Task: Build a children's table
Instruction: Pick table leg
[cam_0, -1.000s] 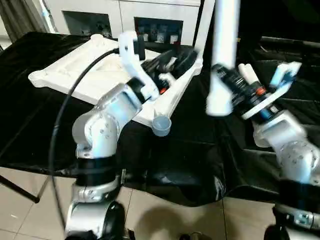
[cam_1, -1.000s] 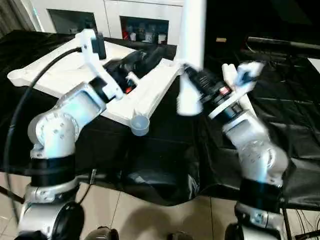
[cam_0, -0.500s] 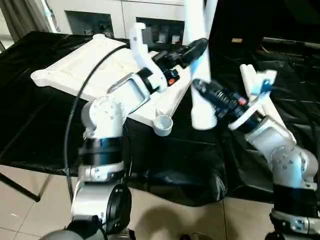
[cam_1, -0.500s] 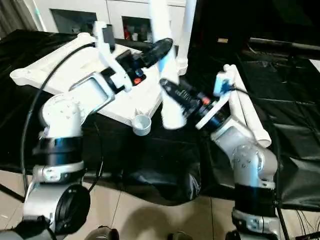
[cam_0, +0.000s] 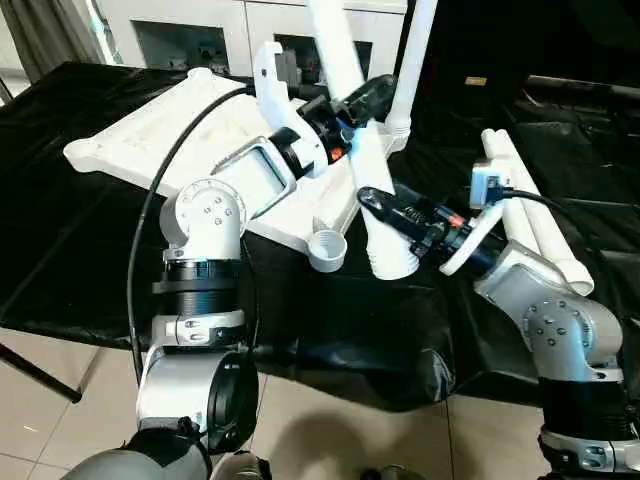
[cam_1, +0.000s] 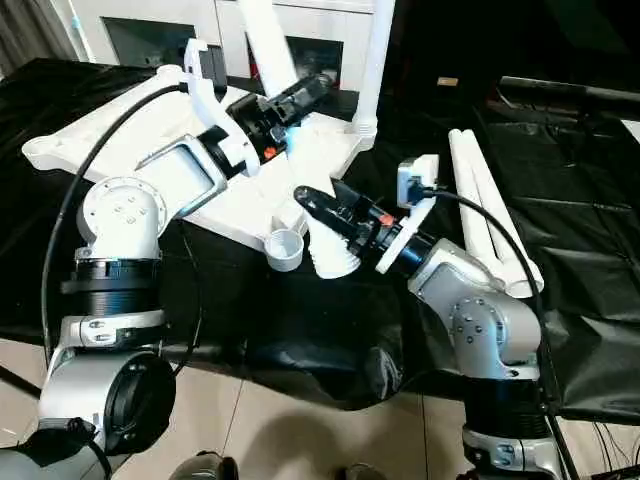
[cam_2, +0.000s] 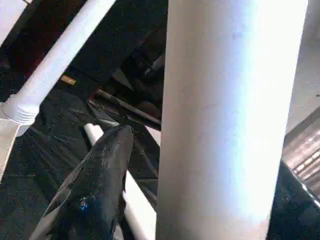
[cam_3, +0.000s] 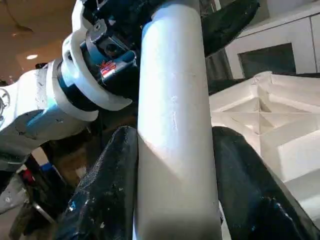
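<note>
The white tabletop (cam_0: 170, 140) lies ribbed side up on the black cloth, and one leg (cam_0: 418, 50) stands upright in its far right corner socket. A second white leg (cam_0: 335, 40) slants down over the tabletop's right edge. Its threaded thick end (cam_0: 395, 262) hangs just right of the near corner socket (cam_0: 327, 250). My right gripper (cam_0: 385, 210) is shut on the lower part of this leg, both fingers (cam_3: 115, 180) pressed to it. My left gripper (cam_0: 365, 100) straddles the leg higher up, one finger (cam_2: 100, 190) standing apart from it. Two more legs (cam_0: 530, 215) lie at the right.
A white cabinet with glass doors (cam_0: 200, 30) stands behind the table. The black cloth (cam_0: 60, 250) hangs over the table's near edge above a tiled floor. A black cable (cam_0: 150, 220) loops from my left arm over the tabletop.
My right gripper has swung the leg down and leftward, so its thick end now hangs beside the near corner socket. My left gripper has reached up around the leg's upper part.
</note>
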